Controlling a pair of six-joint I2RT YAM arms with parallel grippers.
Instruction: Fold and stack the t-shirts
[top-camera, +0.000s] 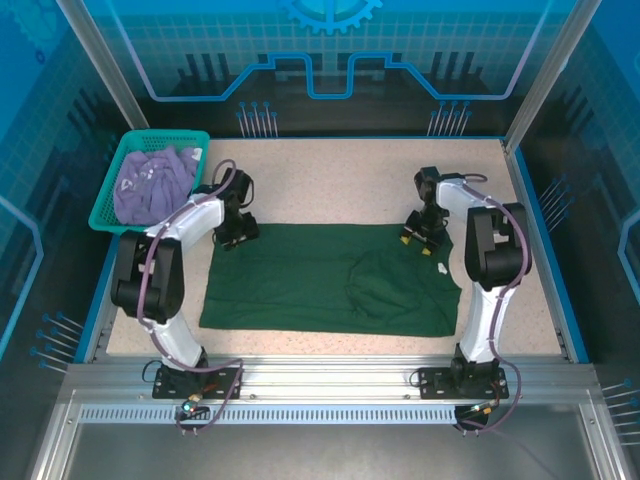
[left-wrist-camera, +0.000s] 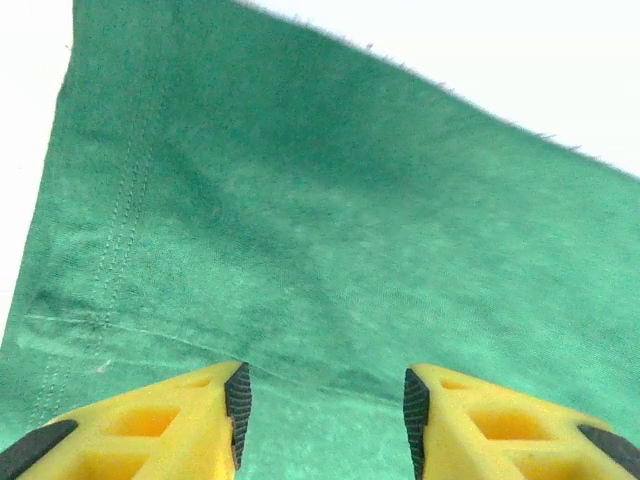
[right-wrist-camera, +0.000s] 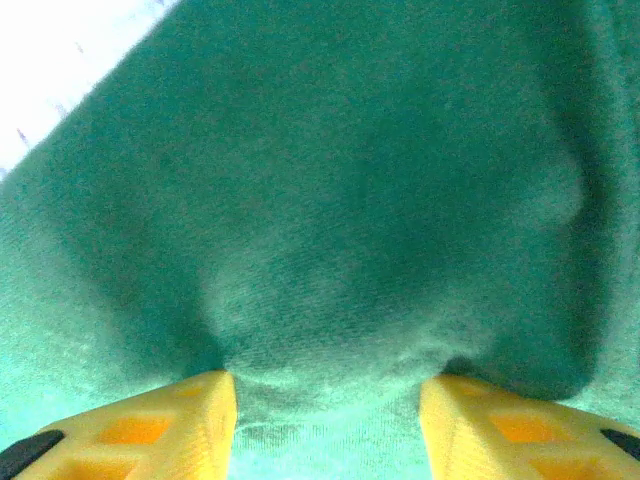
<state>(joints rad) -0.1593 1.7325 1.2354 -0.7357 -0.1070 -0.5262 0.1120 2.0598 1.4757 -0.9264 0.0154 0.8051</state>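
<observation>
— Top external view, starting at the left: what is lying there?
— The purple shirt (top-camera: 150, 185) is lying crumpled in the basket (top-camera: 105, 205).
— And the left gripper (top-camera: 238, 234)?
— It is hovering at the far left corner of the green shirt (top-camera: 300, 285), its jaws apart and gripping nothing. The cloth is lying flat under them, spread on the table (top-camera: 330, 175).
— The right gripper (top-camera: 421, 240)?
— It is open on the green shirt at the far right edge. In the right wrist view, cloth is bunching between its fingers (right-wrist-camera: 150, 420).
</observation>
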